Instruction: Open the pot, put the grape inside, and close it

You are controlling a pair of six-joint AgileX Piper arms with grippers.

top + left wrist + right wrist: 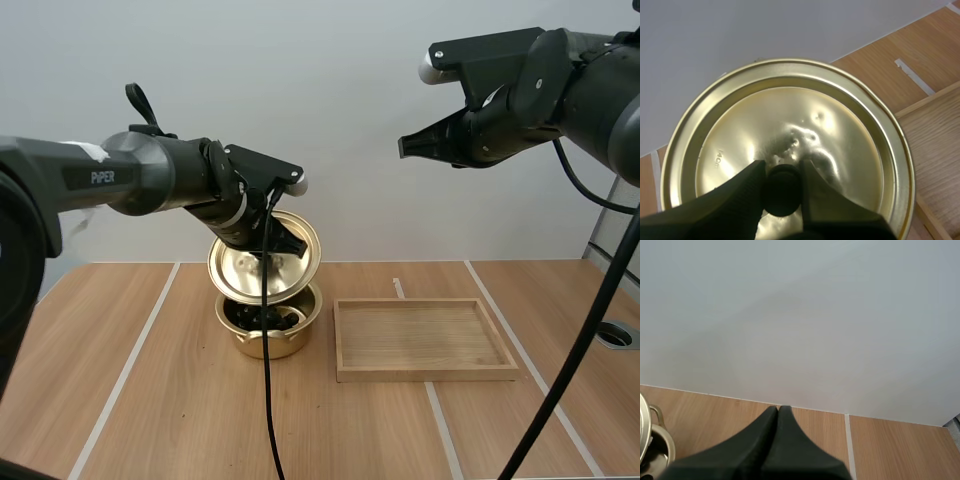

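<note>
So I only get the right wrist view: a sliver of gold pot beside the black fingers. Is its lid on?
Observer: No, the left gripper holds the lid by its black knob, tilted over the open pot.
Operator: Anything inside?
Observer: A dark clump, perhaps the grapes; too small to tell.
Operator: What's next to the pot?
Observer: A wooden tray, lying apart from it on the table.

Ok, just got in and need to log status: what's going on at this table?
The left tool is pinching the black knob of the gold lid, holding it tilted just above the open pot. A dark bunch, probably the grapes, lies inside the pot. The right tool is shut on nothing, raised high above the wooden tray beside the pot.
</note>
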